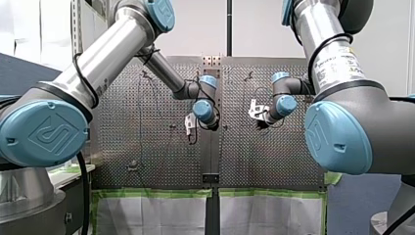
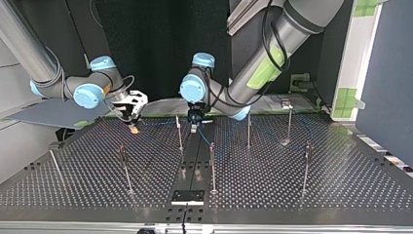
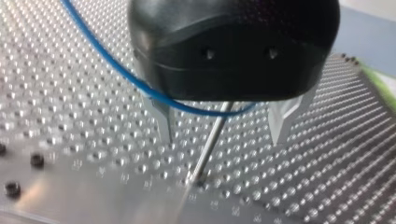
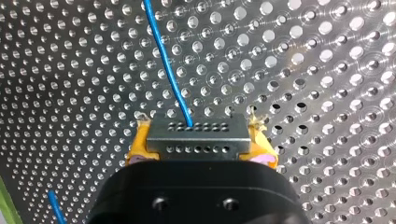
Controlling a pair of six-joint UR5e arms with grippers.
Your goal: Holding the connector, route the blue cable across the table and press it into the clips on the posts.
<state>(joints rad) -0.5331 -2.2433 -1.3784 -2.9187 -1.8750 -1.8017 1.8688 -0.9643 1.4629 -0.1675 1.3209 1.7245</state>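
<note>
connector (image 4: 196, 138) clamped — right wrist view only

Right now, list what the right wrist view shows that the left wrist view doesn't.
Right wrist only: the connector clamped between my right end effector's yellow pads, the blue cable leaving it. Left wrist only: my left end effector's open metal fingers with a post between them, the cable passing across it. Both: blue cable over the perforated table.

Clips (image 2: 286, 103) atop posts (image 2: 289, 124): tiny, indistinct
</note>
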